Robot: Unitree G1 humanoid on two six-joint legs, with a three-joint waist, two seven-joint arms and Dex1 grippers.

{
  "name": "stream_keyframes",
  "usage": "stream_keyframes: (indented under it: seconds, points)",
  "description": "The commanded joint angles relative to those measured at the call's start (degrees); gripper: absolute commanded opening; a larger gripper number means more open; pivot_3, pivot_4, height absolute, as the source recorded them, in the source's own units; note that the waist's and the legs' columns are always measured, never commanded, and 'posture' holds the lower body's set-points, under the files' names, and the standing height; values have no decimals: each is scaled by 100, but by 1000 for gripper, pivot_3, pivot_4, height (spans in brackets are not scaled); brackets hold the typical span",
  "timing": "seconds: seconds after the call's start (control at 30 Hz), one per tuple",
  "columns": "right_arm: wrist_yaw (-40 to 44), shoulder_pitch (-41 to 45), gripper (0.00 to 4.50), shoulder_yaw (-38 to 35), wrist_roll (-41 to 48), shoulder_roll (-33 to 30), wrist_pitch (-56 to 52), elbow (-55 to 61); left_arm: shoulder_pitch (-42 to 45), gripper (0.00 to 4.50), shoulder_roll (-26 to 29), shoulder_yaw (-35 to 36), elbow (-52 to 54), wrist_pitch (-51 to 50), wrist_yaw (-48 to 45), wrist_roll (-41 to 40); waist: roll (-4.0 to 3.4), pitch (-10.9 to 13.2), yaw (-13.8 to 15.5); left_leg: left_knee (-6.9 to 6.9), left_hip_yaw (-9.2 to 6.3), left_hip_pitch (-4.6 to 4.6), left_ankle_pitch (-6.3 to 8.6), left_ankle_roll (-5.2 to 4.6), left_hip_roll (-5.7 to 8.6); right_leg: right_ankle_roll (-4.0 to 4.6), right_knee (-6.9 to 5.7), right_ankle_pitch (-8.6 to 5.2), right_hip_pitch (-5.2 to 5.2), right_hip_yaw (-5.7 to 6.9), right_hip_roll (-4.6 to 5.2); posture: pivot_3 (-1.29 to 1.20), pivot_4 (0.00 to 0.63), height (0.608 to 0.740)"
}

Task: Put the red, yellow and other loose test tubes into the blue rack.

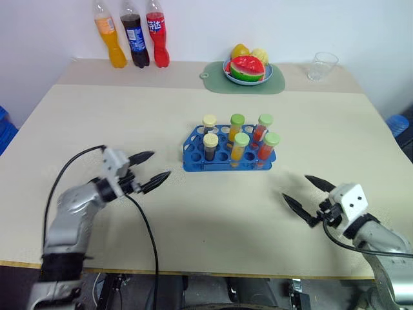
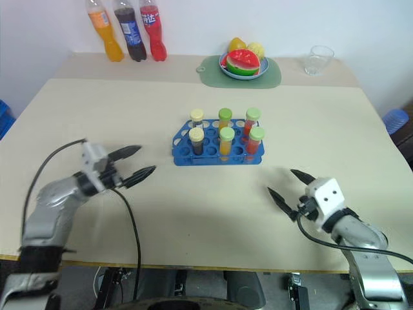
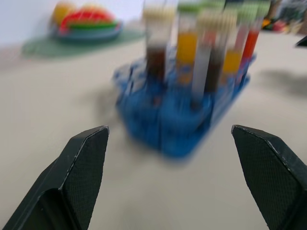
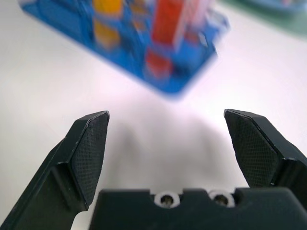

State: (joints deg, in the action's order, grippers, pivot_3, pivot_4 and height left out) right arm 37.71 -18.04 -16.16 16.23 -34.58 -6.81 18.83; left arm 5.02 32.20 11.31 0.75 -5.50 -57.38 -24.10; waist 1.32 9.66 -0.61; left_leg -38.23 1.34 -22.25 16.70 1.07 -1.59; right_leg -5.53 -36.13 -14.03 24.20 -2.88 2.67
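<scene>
Overhead view, read from left to right. At the upper left of the frame three soda bottles point(image 1: 132, 33) are standing against the wall. At the lower left I am holding the left gripper point(image 1: 150, 170) over bare table point(image 1: 213, 219) with its two black fingers spread wide and nothing between them. At the centre of the frame the blue rack point(image 1: 193, 158) is sitting on the table, and six capped test tubes are standing upright in its holes: two with dark brown liquid and pale yellow caps point(image 1: 210, 147), two yellow-orange with green caps point(image 1: 239, 147), and two red-orange with green caps point(image 1: 268, 147). I am seeing no tube lying loose on the table, so I am judging the loading finished. Above the rack, at the upper centre, a fruit bowl point(image 1: 247, 70) is resting on a green mat, with a clear cup point(image 1: 322, 65) to its right. At the lower right the right gripper point(image 1: 308, 199) is hanging empty, fingers equally spread. Handling: I am judging the tubes light, rigid and smooth-walled, so likely slippery; the best hold looks to be just below the cap, keeping the tube upright.
</scene>
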Motion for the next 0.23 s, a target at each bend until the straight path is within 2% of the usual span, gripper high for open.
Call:
stream_keyframes:
  seconds: [0.03, 0.23]
  points:
    - [170, -265, 4270, -493, 298, -20, 177, 141, -418, 4209, 309, 376, 482, -26, -185, -288, 0, 0, 1, 0, 1, 1, 0, 0, -1, 1, 0, -1, 0, -1, 0, 0, 150, 740]
    - [464, -103, 4270, -917, 667, -27, 443, -397, -936, 4209, 609, 531, 822, -259, -343, -545, -2, -1, -12, 0, 9, 7, 0, 0, -6, 3, 1, -2, -2, -4, -2, 0, 150, 740]
